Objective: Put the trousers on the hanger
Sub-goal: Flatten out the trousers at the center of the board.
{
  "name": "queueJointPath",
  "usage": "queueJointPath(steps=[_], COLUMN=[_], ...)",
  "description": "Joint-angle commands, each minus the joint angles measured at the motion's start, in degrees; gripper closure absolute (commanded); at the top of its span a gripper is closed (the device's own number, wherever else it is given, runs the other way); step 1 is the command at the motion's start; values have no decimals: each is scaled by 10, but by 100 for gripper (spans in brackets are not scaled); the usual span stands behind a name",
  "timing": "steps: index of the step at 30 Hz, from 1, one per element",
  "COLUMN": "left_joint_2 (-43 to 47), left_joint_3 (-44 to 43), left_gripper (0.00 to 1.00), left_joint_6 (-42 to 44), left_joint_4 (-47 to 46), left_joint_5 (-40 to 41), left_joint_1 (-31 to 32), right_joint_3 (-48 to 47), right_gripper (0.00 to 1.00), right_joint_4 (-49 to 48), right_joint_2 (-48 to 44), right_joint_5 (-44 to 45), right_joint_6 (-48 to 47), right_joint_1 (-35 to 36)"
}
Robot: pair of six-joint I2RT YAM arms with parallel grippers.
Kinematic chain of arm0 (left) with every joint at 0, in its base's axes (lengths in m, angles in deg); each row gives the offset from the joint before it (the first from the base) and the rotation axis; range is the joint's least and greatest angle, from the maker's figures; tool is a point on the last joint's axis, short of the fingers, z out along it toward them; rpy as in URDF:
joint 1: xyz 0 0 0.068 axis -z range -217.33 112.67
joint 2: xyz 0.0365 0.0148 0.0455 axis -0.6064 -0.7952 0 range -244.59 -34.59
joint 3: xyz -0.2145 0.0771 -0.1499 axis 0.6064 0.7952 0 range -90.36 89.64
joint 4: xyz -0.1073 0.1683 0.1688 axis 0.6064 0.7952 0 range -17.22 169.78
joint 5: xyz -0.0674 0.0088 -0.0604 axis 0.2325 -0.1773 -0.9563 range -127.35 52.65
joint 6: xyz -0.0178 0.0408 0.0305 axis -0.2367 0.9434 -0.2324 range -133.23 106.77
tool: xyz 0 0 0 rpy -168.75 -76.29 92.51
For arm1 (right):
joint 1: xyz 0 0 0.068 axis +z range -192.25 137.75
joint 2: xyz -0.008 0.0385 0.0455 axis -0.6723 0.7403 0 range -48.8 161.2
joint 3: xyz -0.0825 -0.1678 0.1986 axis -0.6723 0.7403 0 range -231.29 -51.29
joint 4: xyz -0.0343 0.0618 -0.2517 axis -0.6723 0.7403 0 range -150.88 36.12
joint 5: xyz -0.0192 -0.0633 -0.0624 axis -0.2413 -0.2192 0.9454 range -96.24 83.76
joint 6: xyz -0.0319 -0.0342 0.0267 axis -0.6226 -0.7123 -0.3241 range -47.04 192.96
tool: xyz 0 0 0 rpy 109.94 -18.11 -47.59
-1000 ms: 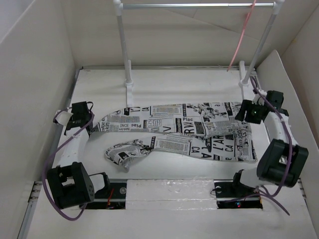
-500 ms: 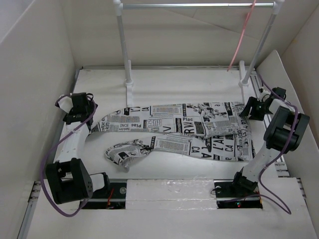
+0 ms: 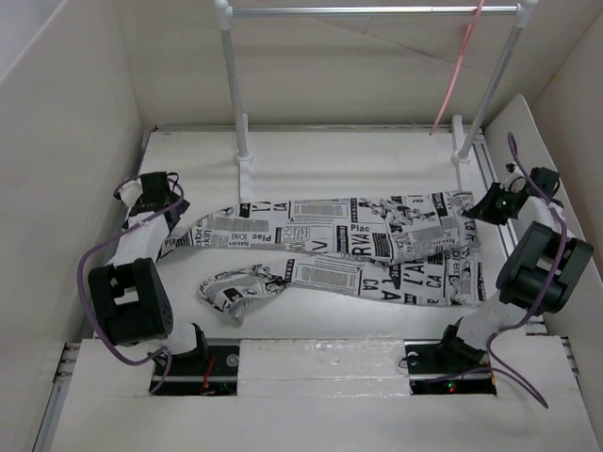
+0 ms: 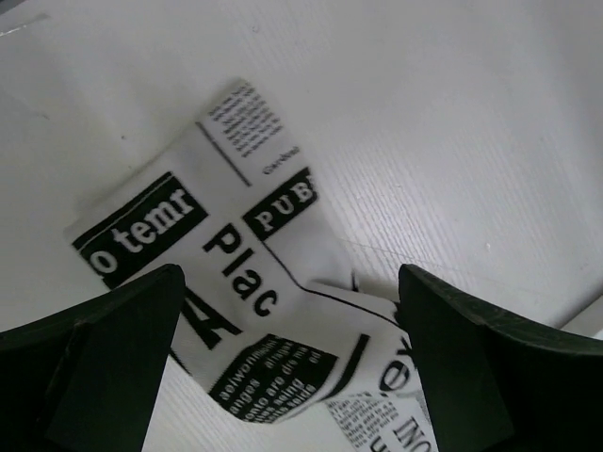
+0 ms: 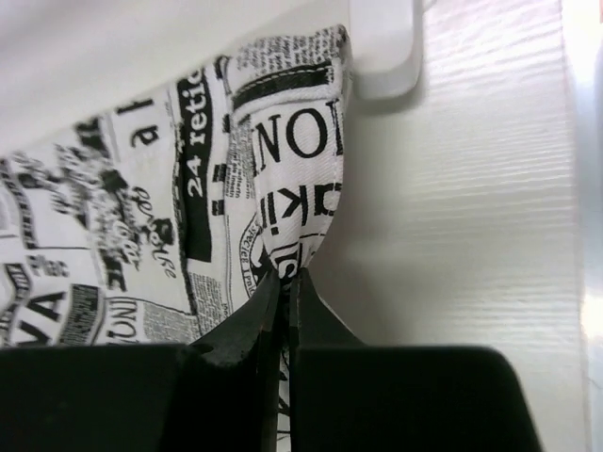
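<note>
Trousers (image 3: 358, 250): right fingers (image 5: 243, 331) clamped on waist-end fold; left fingers (image 4: 104, 358) spread wide, leg cuff below between them.

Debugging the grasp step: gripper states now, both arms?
Left gripper: open, holding nothing.
Right gripper: closed, pinching the edge of the trousers.

One overhead view, two close wrist views
The top camera looks down from behind the near edge over the whole table (image 3: 358, 160); each wrist camera faces down, close on the trousers (image 3: 358, 250), which all three share.
</note>
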Motion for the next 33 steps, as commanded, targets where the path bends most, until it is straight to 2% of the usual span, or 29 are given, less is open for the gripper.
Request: queueJointPath(steps=[1, 5, 6, 7, 8, 10, 12, 14, 16, 18, 20, 21, 22, 23, 24, 25, 27, 28, 29, 30, 31, 33], left_joint_2=[-15, -29, -48, -57, -65, -88, -115, -139, -169, -186, -210, -235, -248, -260, -272, -275, -256, -241, -226, -191, -169, -96], left_joint_3=[-29, -27, -34, -37, -38, -37, -43, -57, -76, -90, -113, -145, -166, -185, -221, -236, -261, -260, -255, -242, -234, -189], left_gripper=[7, 7, 8, 8, 9, 10, 11, 11, 14, 17, 21, 27, 37, 47, 66, 73, 76, 74, 68, 54, 44, 28], left_joint_6=[16, 17, 20, 20, 20, 23, 29, 30, 38, 38, 38, 38, 40, 42, 44, 45, 43, 44, 46, 50, 61, 73], left_joint_4=[33, 26, 29, 37, 35, 19, 10, 19, 3, 2, 2, 5, 17, 25, 29, 37, 42, 35, 31, 29, 30, 37], left_joint_5=[21, 35, 29, 21, 3, -12, -30, -48, -56, -52, -55, -52, -49, -52, -55, -60, -75, -80, -93, -100, -104, -99], left_joint_1=[-1, -6, -6, -6, -6, -6, -6, -6, -1, -1, -7, -7, -7, -7, -7, -7, -7, -7, -7, -2, 3, 32], right_joint_3=[-45, -79, -86, -99, -108, -132, -132, -77, -23, 12, 45, 76, 88, 99, 107, 118, 125, 125, 122, 119, 118, 118], right_gripper=[100, 100, 95, 69, 56, 39, 38, 39, 41, 43, 60, 71, 99, 100, 100, 100, 100, 100, 95, 88, 76, 65], right_joint_4=[-15, 9, 10, 13, 17, 60, 68, 38, 11, 6, -8, -12, -16, -13, -8, 2, 9, 21, 31, 40, 51, 60], right_joint_2=[-68, -58, -50, -39, -14, 7, -1, -36, -116, -134, -184, -200, -226, -239, -248, -259, -284, -291, -301, -306, -310, -320], right_joint_5=[24, 64, 67, 64, 59, 54, 60, 61, 67, 63, 41, 33, 13, 8, 3, -15, -26, -14, -1, 14, 46, 77], right_joint_6=[35, 58, 60, 59, 56, 16, 0, 6, 7, 8, 7, 4, -1, -12, -20, -28, -50, -56, -68, -71, -71, -70], right_joint_1=[-23, -44, -44, -36, -29, -7, 0, 7, 25, 45, 74, 113, 135, 160, 215, 246, 318, 400, 442, 483, 550, 591])
